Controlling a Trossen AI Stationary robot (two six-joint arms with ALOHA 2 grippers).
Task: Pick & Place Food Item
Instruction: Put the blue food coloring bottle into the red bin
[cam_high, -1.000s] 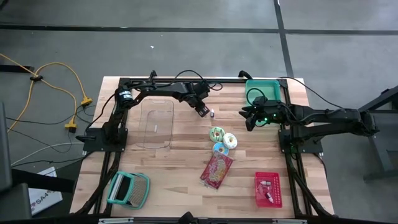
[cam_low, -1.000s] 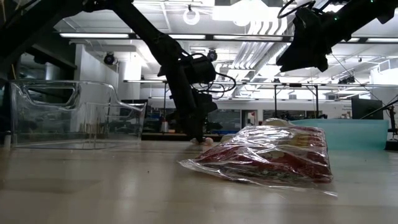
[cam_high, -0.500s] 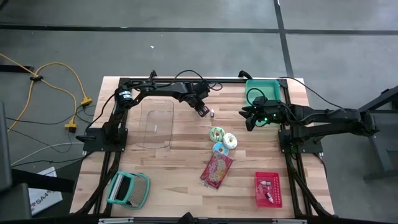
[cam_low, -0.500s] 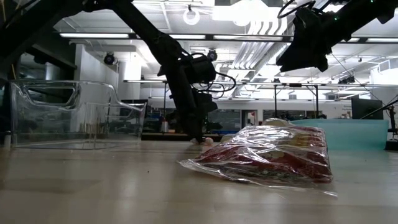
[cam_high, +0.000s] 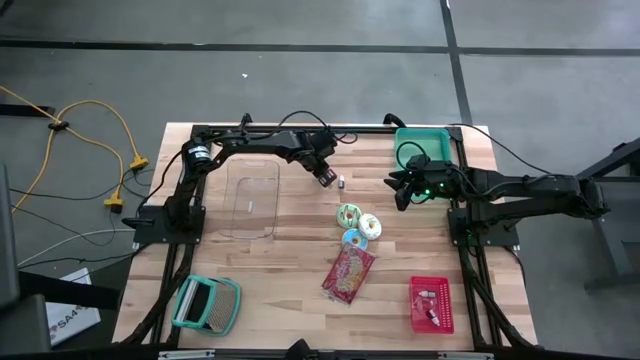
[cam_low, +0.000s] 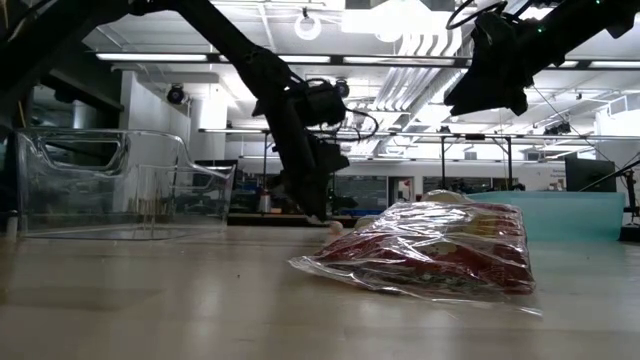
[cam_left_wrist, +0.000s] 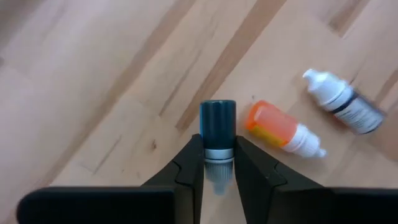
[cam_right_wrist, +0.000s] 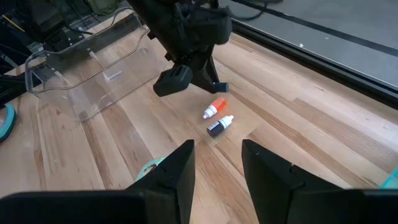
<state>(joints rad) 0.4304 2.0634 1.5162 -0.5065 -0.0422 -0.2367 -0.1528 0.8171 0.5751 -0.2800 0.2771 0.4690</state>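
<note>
Clamped between the left gripper's (cam_left_wrist: 217, 163) two dark fingers is a small bottle with a dark teal body and a white cap (cam_left_wrist: 217, 124), cap pointing back toward the wrist; the jaws are closed tight on its neck and body. From above, this gripper (cam_high: 325, 177) sits toward the twelve o'clock side of the wooden table (cam_high: 300, 270), just at three o'clock of the clear plastic bin (cam_high: 252, 195). Its tip hangs just clear of the wood in the low view (cam_low: 312, 212).

Two more small bottles lie on the wood just beside the held one: an orange bottle with a white tip (cam_left_wrist: 283, 129) and a white-capped dark bottle (cam_left_wrist: 343, 102), close together but apart.

Right gripper (cam_right_wrist: 217, 163) hovers with its fingers parted and nothing between them, near the teal tray (cam_high: 421, 141) at about one o'clock on the table.

Toward the table's centre lie three round iced doughnuts (cam_high: 358, 226), touching one another, and at six o'clock of them a clear bag of red snack food (cam_high: 348, 273). A red basket (cam_high: 431, 303) sits at five o'clock, and a teal-framed rack (cam_high: 206, 304) at seven o'clock.
</note>
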